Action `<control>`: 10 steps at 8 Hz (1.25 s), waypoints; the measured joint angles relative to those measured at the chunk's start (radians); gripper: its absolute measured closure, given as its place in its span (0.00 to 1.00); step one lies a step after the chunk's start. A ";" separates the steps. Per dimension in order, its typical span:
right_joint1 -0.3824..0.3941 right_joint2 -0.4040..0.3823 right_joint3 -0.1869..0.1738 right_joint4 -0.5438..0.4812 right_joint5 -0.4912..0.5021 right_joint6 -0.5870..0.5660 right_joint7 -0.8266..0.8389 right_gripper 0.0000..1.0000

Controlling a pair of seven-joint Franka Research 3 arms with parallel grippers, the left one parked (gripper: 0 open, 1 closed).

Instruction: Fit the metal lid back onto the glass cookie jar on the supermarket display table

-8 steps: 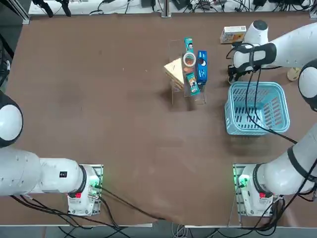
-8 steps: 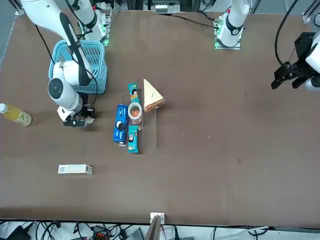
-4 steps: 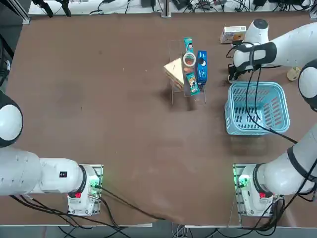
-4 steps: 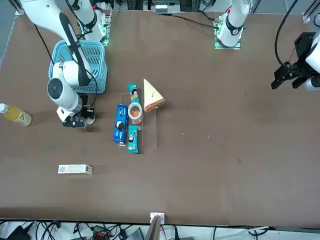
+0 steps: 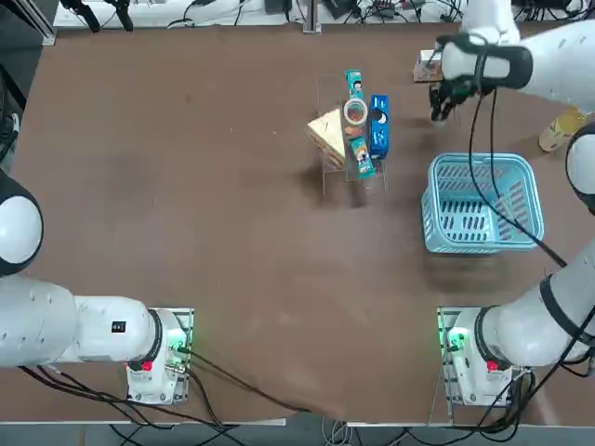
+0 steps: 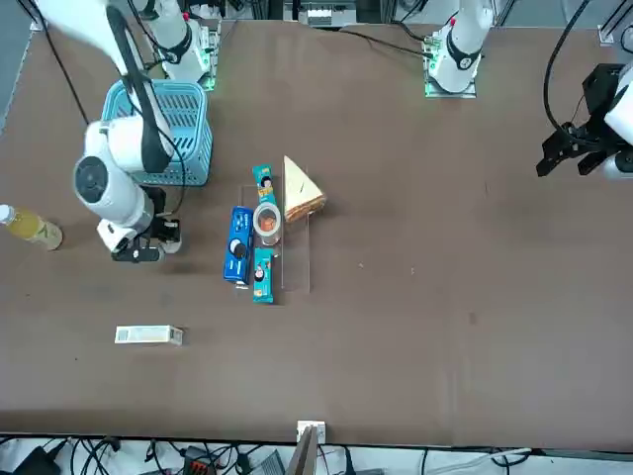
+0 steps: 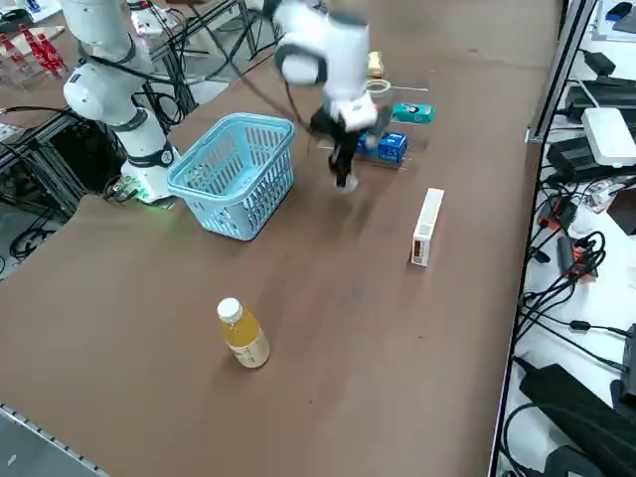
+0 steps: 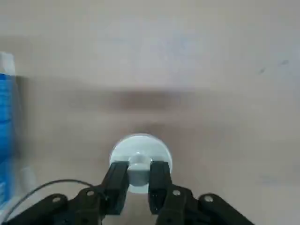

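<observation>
Currently right gripper point(image 8: 138, 176) pinching small knob atop metal lid point(image 8: 140, 150), fingers closed tight on it, lid hanging clear above supermarket display table point(image 5: 186, 186), beyond blue basket point(image 5: 482, 204).

Risk: narrow knob grip letting lid tilt or slip in transit, lid seating crooked on glass cookie jar point(image 5: 355, 111).

Wrist view showing pinch; top view hiding lid under wrist but showing jar waiting open among packets, well apart.
</observation>
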 joint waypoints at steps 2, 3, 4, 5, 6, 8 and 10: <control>0.082 -0.029 0.005 0.172 0.016 -0.183 0.165 0.73; 0.137 -0.028 0.008 0.221 0.029 -0.209 0.273 0.73; 0.194 -0.023 0.010 0.244 0.033 -0.211 0.386 0.73; 0.249 -0.014 0.011 0.259 0.033 -0.210 0.488 0.73; 0.298 0.000 0.011 0.275 0.033 -0.210 0.566 0.73; 0.377 0.052 0.011 0.314 0.033 -0.188 0.685 0.73; 0.420 0.121 0.011 0.360 0.033 -0.152 0.747 0.73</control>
